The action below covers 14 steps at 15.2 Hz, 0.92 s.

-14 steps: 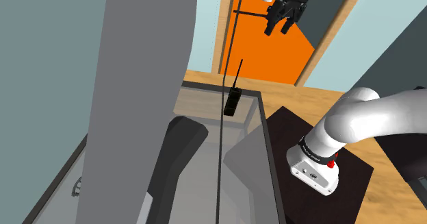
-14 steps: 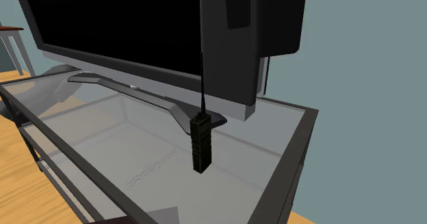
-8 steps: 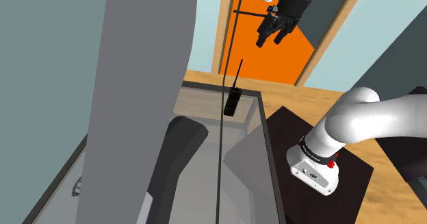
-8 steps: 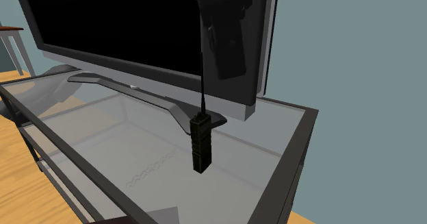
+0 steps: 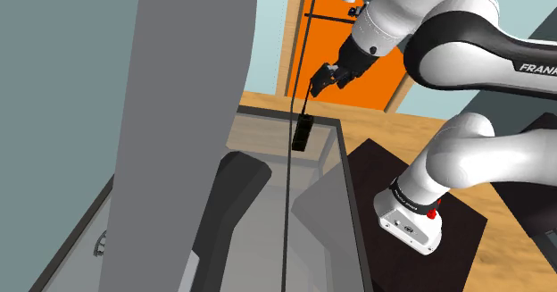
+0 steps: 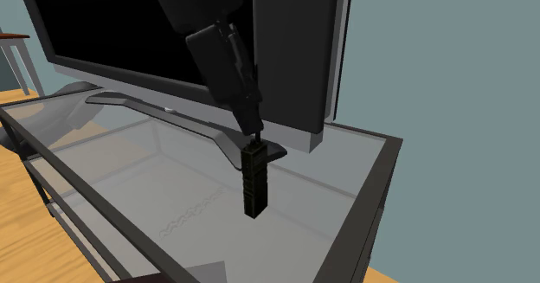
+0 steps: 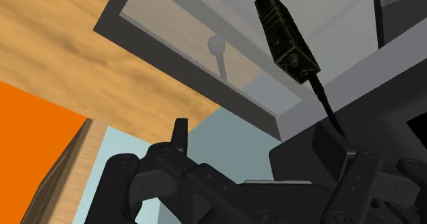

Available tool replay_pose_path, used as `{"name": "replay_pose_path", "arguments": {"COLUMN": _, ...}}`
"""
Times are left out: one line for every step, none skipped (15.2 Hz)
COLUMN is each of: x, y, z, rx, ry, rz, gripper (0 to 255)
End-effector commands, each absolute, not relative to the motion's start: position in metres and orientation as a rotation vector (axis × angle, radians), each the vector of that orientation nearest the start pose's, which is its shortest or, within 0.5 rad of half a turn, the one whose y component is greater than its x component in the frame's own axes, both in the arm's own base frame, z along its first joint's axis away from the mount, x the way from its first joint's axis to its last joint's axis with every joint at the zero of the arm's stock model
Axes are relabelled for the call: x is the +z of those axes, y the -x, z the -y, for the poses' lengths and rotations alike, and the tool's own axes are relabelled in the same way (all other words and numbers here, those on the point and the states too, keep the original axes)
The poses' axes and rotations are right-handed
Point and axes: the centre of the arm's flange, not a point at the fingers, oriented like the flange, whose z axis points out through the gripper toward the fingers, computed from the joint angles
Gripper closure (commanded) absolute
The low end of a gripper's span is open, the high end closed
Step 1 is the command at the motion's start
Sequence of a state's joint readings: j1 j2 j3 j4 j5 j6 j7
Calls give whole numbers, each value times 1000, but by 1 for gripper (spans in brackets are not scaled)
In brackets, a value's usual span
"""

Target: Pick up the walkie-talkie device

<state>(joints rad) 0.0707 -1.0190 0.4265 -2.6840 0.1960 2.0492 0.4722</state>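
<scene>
Walkie-talkie (image 5: 303, 133) upright on glass table (image 6: 320, 199); "FRAN" lettering on white arm (image 5: 464, 49).

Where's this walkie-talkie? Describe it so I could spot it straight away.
Find the glass-topped table carrying the big black-screened television. In front of the television's grey foot, a small dark oblong walkie-talkie stands upright on the glass. Its thin antenna, rising from the top, sets it apart from the broad television and flat foot.

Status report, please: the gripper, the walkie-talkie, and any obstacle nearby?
Gripper open, alongside the antenna. Walkie-talkie upright on glass table, not gripped. Television close behind it.
</scene>
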Motion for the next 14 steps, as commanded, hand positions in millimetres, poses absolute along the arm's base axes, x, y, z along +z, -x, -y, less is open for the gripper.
{"name": "replay_pose_path", "arguments": {"x": 500, "y": -250, "z": -192, "rx": -681, "ry": 3098, "rz": -268, "gripper": 0}}
{"name": "replay_pose_path", "arguments": {"x": 490, "y": -247, "z": -204, "rx": -717, "ry": 3099, "rz": -273, "gripper": 0}}
{"name": "replay_pose_path", "arguments": {"x": 480, "y": -244, "z": -215, "rx": -753, "ry": 3099, "rz": -278, "gripper": 0}}
{"name": "replay_pose_path", "arguments": {"x": 477, "y": -244, "z": -218, "rx": -763, "ry": 3099, "rz": -279, "gripper": 0}}
{"name": "replay_pose_path", "arguments": {"x": 472, "y": -244, "z": -218, "rx": -763, "ry": 3099, "rz": -279, "gripper": 0}}
{"name": "replay_pose_path", "arguments": {"x": 467, "y": -244, "z": -218, "rx": -763, "ry": 3099, "rz": -279, "gripper": 0}}
{"name": "replay_pose_path", "arguments": {"x": 462, "y": -244, "z": -218, "rx": -763, "ry": 3099, "rz": -279, "gripper": 0}}
{"name": "replay_pose_path", "arguments": {"x": 456, "y": -244, "z": -218, "rx": -763, "ry": 3099, "rz": -279, "gripper": 0}}
{"name": "replay_pose_path", "arguments": {"x": 451, "y": -244, "z": -218, "rx": -763, "ry": 3099, "rz": -279, "gripper": 0}}
{"name": "replay_pose_path", "arguments": {"x": 446, "y": -244, "z": -218, "rx": -763, "ry": 3099, "rz": -279, "gripper": 0}}
{"name": "replay_pose_path", "arguments": {"x": 437, "y": -244, "z": -218, "rx": -763, "ry": 3099, "rz": -279, "gripper": 0}}
{"name": "replay_pose_path", "arguments": {"x": 437, "y": -244, "z": -218, "rx": -763, "ry": 3099, "rz": -279, "gripper": 0}}
{"name": "replay_pose_path", "arguments": {"x": 437, "y": -244, "z": -218, "rx": -763, "ry": 3099, "rz": -279, "gripper": 0}}
{"name": "replay_pose_path", "arguments": {"x": 431, "y": -240, "z": -218, "rx": -765, "ry": 3099, "rz": -280, "gripper": 255}}
